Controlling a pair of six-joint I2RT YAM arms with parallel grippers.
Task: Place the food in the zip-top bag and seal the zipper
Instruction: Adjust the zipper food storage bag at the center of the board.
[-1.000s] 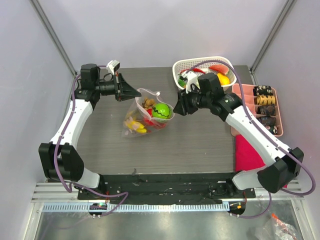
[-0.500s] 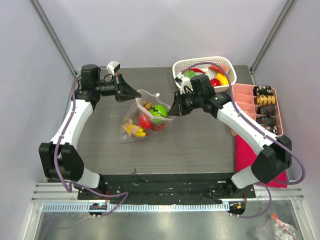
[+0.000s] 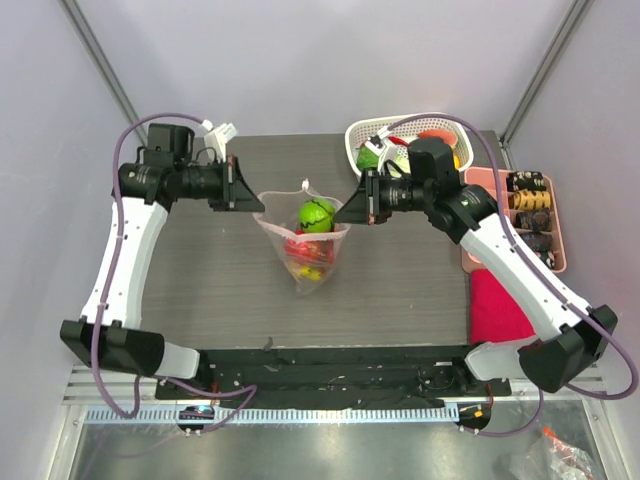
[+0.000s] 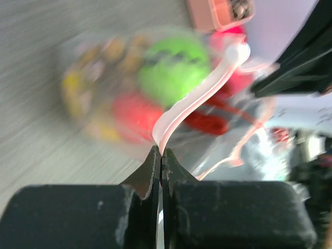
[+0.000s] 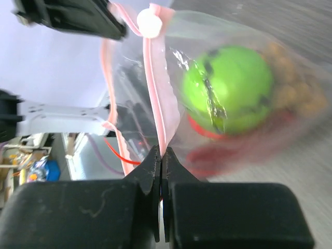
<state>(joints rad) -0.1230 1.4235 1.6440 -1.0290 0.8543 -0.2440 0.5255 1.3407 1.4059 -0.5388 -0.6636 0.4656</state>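
The zip-top bag (image 3: 310, 250) hung between the two pairs of jaws, below them, its clear film sagging to a point under the load. Inside sat the food: a green round fruit (image 3: 316, 214) uppermost, red and yellow pieces (image 3: 308, 262) beneath it. The film looked thin, soft and slippery. It would not hold a shape of its own, and the toys, though likely light, pulled it down and could swing.

The zipper (image 4: 197, 98) was the stiffest part and the sensible hold. The left gripper (image 4: 161, 153) was pinched tight on the pink strip, which curved away from its tips. The right gripper (image 5: 161, 153) was likewise clamped on the strip, which ran straight out ahead of its tips to a small white tab (image 5: 147, 23). A second run of strip (image 5: 110, 83) sagged to one side, so the mouth seemed unsealed. Sealing would probably need firm pressure along the strip, not on the film.

Behind the right jaws stood a white basket (image 3: 365, 130) and a pink tray (image 3: 482, 182).
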